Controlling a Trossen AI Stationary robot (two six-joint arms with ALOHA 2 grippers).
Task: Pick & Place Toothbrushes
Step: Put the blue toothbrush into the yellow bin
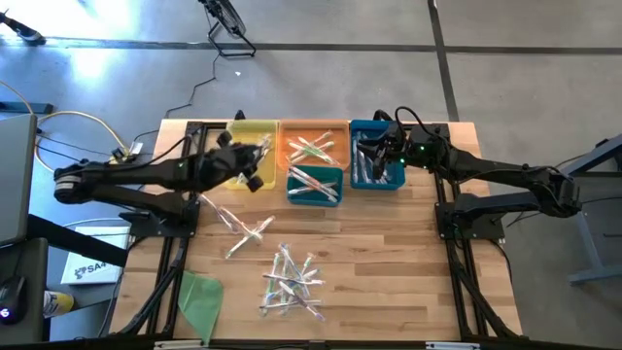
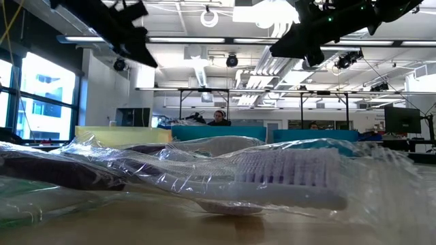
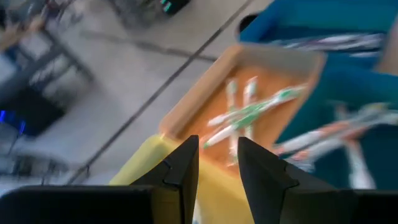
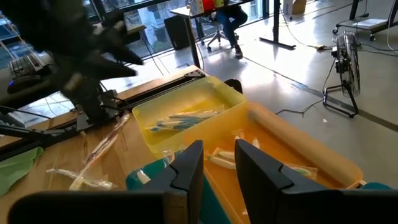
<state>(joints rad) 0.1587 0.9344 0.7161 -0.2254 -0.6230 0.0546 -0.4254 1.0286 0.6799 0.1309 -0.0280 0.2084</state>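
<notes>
yellow bin rim: left pincer above | right pincer over blue bin

You've got a table of pale wood planks, smooth with a soft sheen. The toothbrushes sit in clear, crinkly, glossy plastic wrap. Your bins look like smooth matt plastic: yellow, orange, teal. Each claw's fingers look matt black.

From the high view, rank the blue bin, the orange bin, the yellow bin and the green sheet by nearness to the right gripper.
1. Blue bin, directly beneath the right gripper.
2. Orange bin, next leftward.
3. Yellow bin, far-left bin.
4. Green sheet, near-left table corner.
</notes>
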